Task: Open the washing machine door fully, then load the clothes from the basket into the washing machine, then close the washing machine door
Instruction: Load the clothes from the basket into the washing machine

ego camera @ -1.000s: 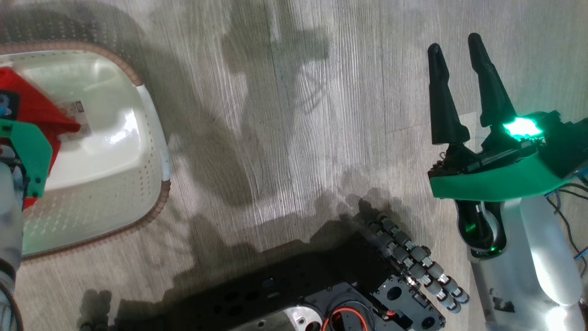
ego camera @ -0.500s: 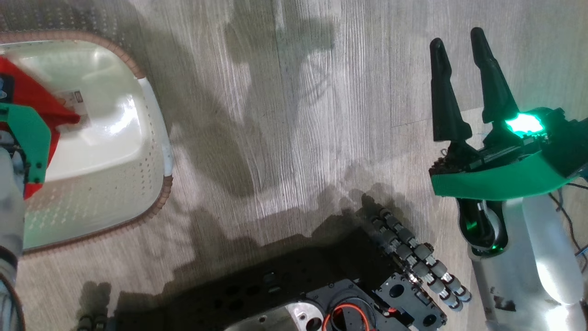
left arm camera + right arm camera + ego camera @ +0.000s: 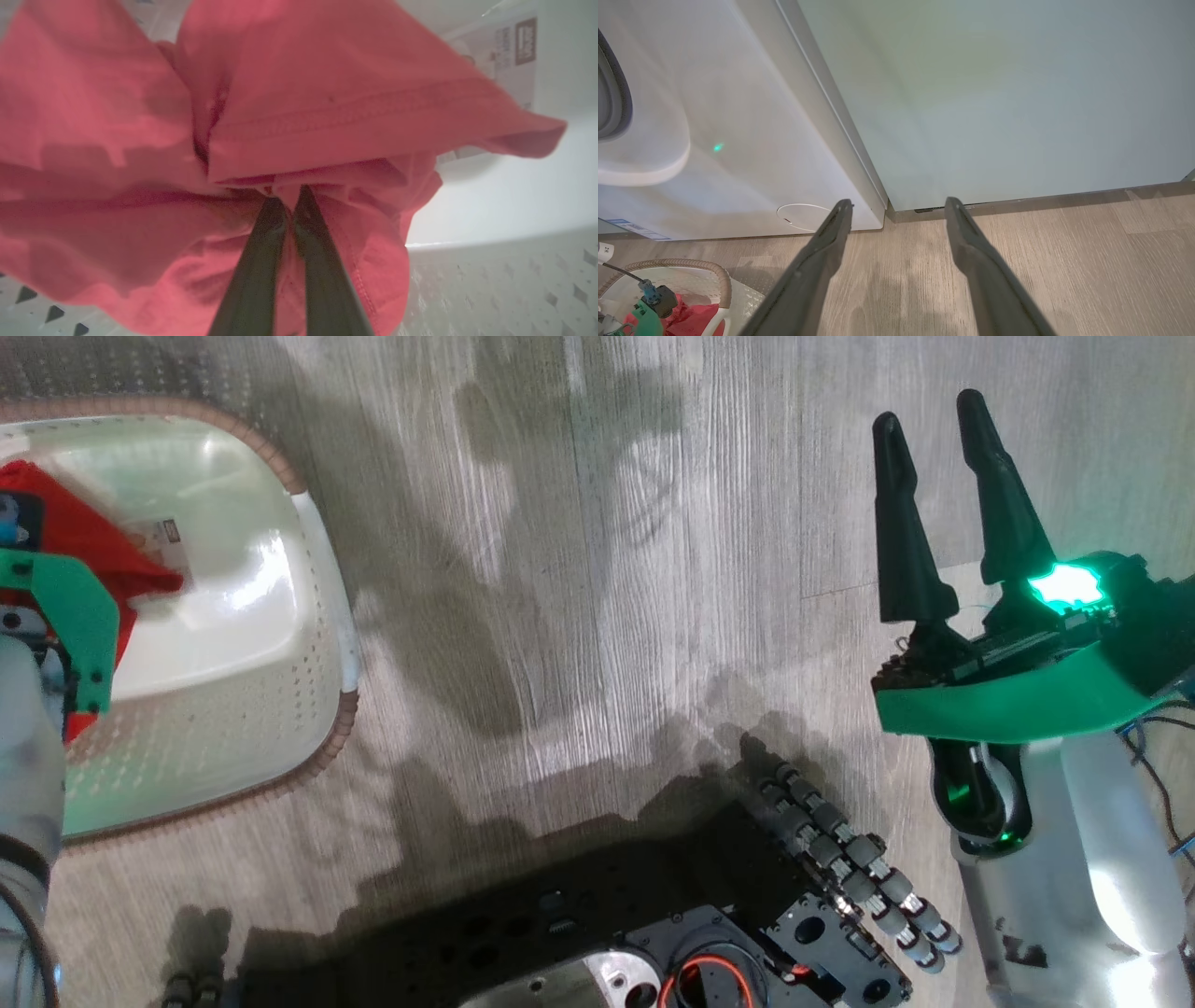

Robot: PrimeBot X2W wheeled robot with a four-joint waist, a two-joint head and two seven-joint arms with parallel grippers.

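- the left tool [image 3: 287, 205] is closed narrow on a fold of the red clothes [image 3: 327, 93], pinched near a hem so the fabric can be lifted as one bunch.
- the clothes are found inside the basket [image 3: 322, 579], which is set on the floor [image 3: 607, 616] at the left of the scene.
- the right tool [image 3: 924, 415] is held wide and empty, well apart at the right, probably to be kept clear of the basket.
- the washing machine [image 3: 738, 140] is seen beyond the basket, beside a pale cabinet [image 3: 994, 93]; loading is judged to be the step in hand.
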